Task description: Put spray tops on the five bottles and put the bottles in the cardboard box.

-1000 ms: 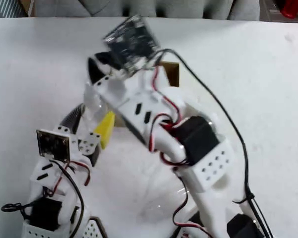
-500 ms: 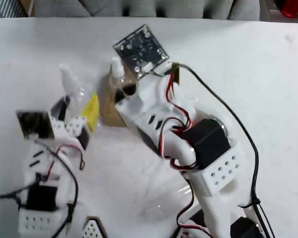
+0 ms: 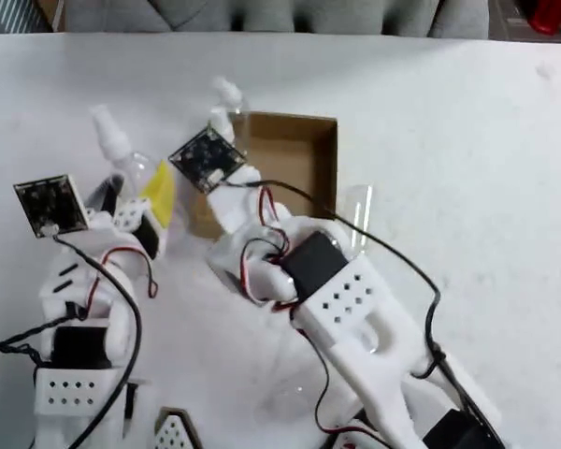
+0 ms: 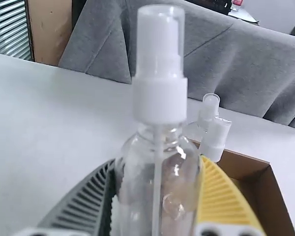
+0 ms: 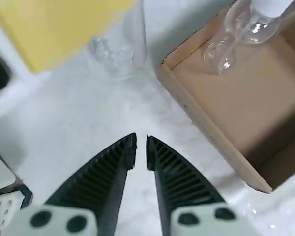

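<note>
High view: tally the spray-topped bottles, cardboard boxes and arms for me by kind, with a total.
Spray-topped bottles: 3 (held bottle, two boxed bottles)
Cardboard box: 1
Arms: 2 (left arm, right arm)
Total: 6

Bottle (image 4: 157, 147) in left hand (image 4: 157, 163), left of cardboard box (image 3: 304, 122); two more bottles inside box, far-left corner.

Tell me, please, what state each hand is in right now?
Left hand: closed on a clear bottle with a spray top.
Right hand: slightly open, holding nothing, over the table beside the cardboard box.
</note>
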Robot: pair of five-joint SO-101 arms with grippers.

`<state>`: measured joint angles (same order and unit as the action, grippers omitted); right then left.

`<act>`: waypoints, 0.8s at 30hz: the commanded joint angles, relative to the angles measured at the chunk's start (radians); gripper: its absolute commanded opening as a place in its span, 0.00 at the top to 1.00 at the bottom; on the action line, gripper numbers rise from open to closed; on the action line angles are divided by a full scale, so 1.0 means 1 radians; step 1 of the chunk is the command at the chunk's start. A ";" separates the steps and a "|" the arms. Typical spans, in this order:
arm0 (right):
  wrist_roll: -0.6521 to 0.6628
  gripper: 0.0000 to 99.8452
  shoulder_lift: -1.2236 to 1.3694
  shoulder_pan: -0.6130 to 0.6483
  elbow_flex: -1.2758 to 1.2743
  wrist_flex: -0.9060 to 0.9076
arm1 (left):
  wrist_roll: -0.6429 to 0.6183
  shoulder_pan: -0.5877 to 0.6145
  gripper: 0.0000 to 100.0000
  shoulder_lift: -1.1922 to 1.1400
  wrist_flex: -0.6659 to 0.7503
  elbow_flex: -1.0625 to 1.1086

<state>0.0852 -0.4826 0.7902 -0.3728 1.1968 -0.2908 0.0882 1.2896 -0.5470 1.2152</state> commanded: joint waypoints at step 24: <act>-0.115 0.98 -0.418 0.147 -0.505 -0.564 | -0.207 0.113 0.98 -0.007 0.032 -0.077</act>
<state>-0.0176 -0.8554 0.9083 -0.8362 0.7595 -0.4718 0.1880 1.2820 -0.5470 1.2106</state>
